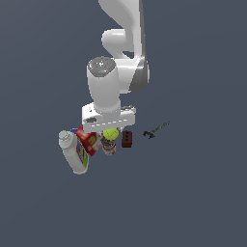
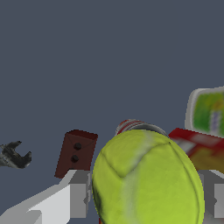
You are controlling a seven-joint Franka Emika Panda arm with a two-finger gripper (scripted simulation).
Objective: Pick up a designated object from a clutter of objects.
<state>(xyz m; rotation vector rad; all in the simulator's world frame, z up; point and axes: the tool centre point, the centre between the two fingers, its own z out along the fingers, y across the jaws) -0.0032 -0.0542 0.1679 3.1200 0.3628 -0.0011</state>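
A flat slate-grey surface [image 1: 202, 202] fills both views, bare apart from one small knot of objects beneath the arm. The gripper [image 2: 146, 197] is down over the tennis ball [image 2: 146, 179], and the wrist view shows a grey finger [image 2: 78, 199] pressed against one flank of the ball and another at the opposite flank — clamped on it, as far as these pictures tell.

In the exterior view the tennis ball [image 1: 111, 133] sits just under the hand, with the small can [image 1: 109, 148] touching or nearly touching it, the red cracker box [image 1: 87, 141] and white bottle [image 1: 74, 153] toward the exterior view's left, the dark brown block [image 1: 127, 139] just beside it on the right, and the wrench [image 1: 155, 130] well apart.

The step in hand looks like the lift. Done well, it means rising straight up — no sideways drift — since the can and block crowd the fingers. The fuzzy ball is round, so a firm, centred squeeze matters; an off-centre hold could let it roll out.
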